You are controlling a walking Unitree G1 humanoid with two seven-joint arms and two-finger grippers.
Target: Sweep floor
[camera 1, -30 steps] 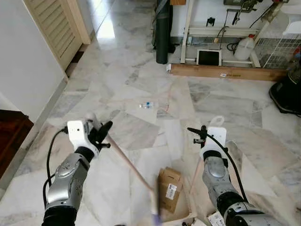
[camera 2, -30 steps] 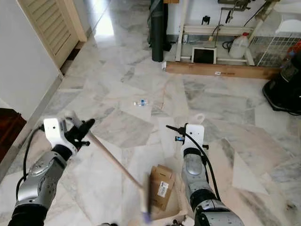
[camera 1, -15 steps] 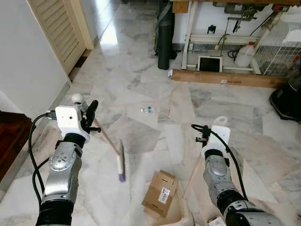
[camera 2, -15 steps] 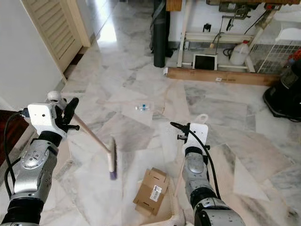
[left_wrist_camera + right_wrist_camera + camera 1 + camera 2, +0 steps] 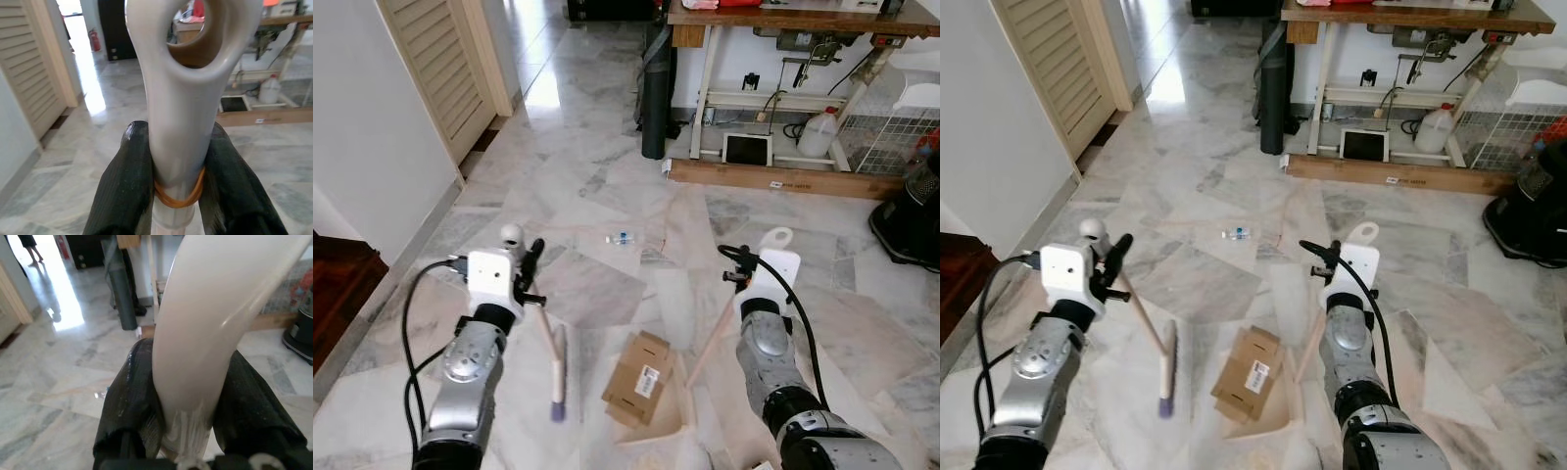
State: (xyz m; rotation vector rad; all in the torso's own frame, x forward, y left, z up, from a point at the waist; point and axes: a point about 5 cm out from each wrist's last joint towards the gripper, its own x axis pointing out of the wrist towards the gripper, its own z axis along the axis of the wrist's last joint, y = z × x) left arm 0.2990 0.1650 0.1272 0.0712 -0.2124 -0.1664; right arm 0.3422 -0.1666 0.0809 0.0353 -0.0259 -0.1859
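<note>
My left gripper [image 5: 525, 271] is shut on the top of a broom handle [image 5: 182, 88] with a white looped end. The pale stick slants down to the broom head [image 5: 558, 376], which hangs just above the marble floor, left of a cardboard box [image 5: 637, 377]. My right gripper [image 5: 742, 281] is shut on the white handle [image 5: 215, 308] of a dustpan; its wooden stick [image 5: 710, 343] runs down to the pan [image 5: 658, 428] on the floor. The box lies at the pan's mouth. A small clear bottle [image 5: 621, 237] lies further ahead.
At the back are a table frame [image 5: 710, 69], a black roll [image 5: 653, 93], a wooden plank [image 5: 773, 176] and a white jug [image 5: 818, 132]. A black appliance [image 5: 911, 215] sits far right. A wall, louvred door [image 5: 431, 69] and dark wooden step [image 5: 337, 294] line the left.
The broom head left the box's side, swung up to the left, and now hangs steeper, back nearer the box. The camera has tilted up. The right gripper kept its hold.
</note>
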